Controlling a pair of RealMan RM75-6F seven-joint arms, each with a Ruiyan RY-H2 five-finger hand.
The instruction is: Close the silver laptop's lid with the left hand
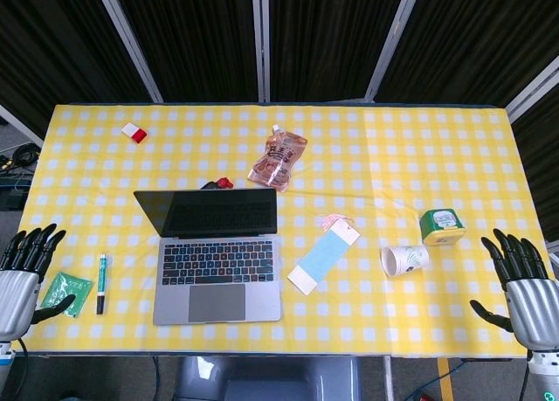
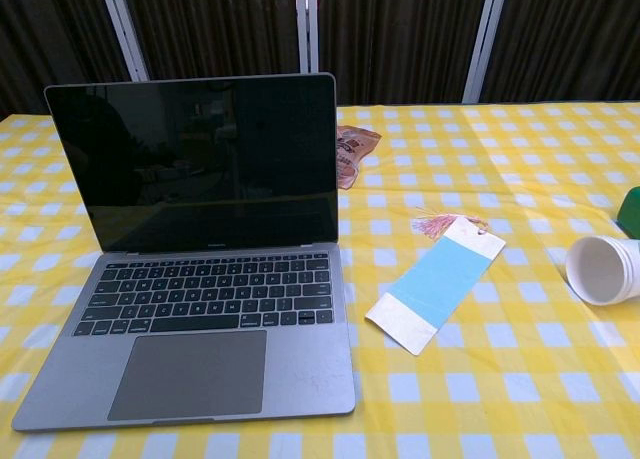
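The silver laptop (image 1: 218,266) (image 2: 200,309) sits open near the table's front edge, left of centre. Its lid (image 1: 210,212) (image 2: 195,161) stands upright with a dark screen. My left hand (image 1: 24,266) hovers at the table's front left corner, fingers spread and holding nothing, well to the left of the laptop. My right hand (image 1: 522,283) is at the front right corner, fingers also spread and empty. Neither hand appears in the chest view.
A marker (image 1: 101,283) and a green packet (image 1: 65,290) lie between the left hand and laptop. A blue-and-white card (image 1: 323,254) (image 2: 437,284), a tipped paper cup (image 1: 404,259) (image 2: 603,269), a green tin (image 1: 441,225), a snack pouch (image 1: 279,157) and a red-white item (image 1: 134,132) lie elsewhere.
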